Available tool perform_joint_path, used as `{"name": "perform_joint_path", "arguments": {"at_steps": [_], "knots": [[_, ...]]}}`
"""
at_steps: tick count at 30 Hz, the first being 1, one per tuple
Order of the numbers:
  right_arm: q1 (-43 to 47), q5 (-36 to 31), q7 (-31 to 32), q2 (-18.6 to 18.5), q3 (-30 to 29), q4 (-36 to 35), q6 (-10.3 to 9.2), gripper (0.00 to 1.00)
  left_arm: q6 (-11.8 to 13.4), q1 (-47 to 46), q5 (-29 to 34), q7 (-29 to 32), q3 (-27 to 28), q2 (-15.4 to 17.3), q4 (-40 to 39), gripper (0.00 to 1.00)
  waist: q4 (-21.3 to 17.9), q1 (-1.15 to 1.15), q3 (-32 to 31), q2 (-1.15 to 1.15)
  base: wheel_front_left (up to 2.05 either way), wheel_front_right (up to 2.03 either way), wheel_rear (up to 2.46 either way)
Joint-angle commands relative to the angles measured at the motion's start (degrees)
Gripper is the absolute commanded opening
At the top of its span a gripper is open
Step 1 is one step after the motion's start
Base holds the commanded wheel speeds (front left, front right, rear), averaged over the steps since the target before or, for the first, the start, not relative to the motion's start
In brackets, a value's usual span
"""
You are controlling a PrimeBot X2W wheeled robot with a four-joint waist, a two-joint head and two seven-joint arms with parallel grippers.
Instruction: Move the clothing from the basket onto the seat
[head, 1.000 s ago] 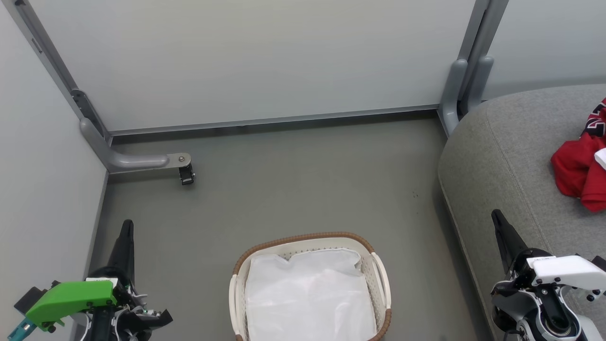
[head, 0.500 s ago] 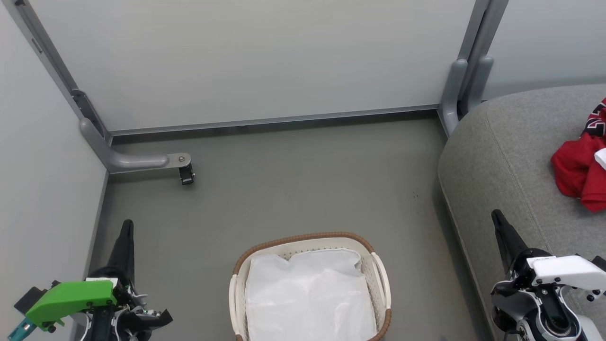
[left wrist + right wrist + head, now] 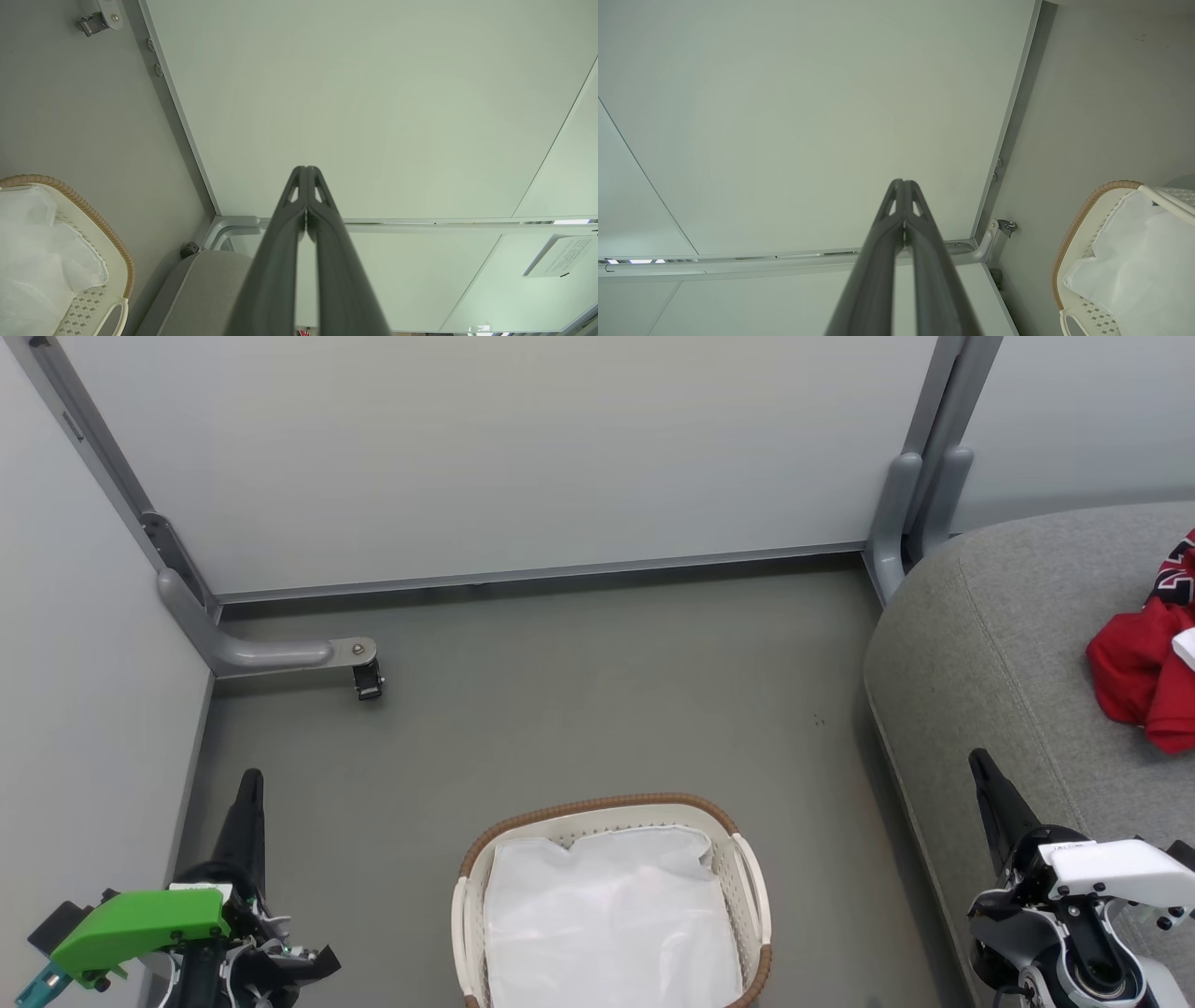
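The red clothing (image 3: 1144,677) lies crumpled on the grey seat (image 3: 980,644) at the far right, while the basket (image 3: 611,807) on the floor holds just its white lining (image 3: 607,915), and the left gripper (image 3: 250,779) and right gripper (image 3: 978,763), fingers pressed together, grip nothing.

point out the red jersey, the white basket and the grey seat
bright red sports jersey (image 3: 1130,677), head view, crumpled red body
oval white plastic basket with brown woven rim (image 3: 597,800), head view, far rim
large light grey fabric seat (image 3: 980,644), head view, bare cushion
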Motion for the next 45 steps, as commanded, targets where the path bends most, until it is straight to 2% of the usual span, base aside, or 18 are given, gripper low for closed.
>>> {"name": "perform_joint_path", "arguments": {"at_steps": [1,45], "knots": [[0.65,0.23,0.19,-0.34,-0.10,-0.15,0.00,0.00,0.00,-0.53,-0.16,0.20,0.14,0.27,-0.02,0.00,0.00,0.00,0.00,0.00,0.00,0.00,0.00],[0.65,0.24,0.18,-0.34,-0.09,-0.15,0.00,0.00,0.00,-0.53,-0.17,0.19,0.12,0.27,-0.03,0.00,0.00,0.00,0.00,0.00,0.00,0.00,0.00]]}}
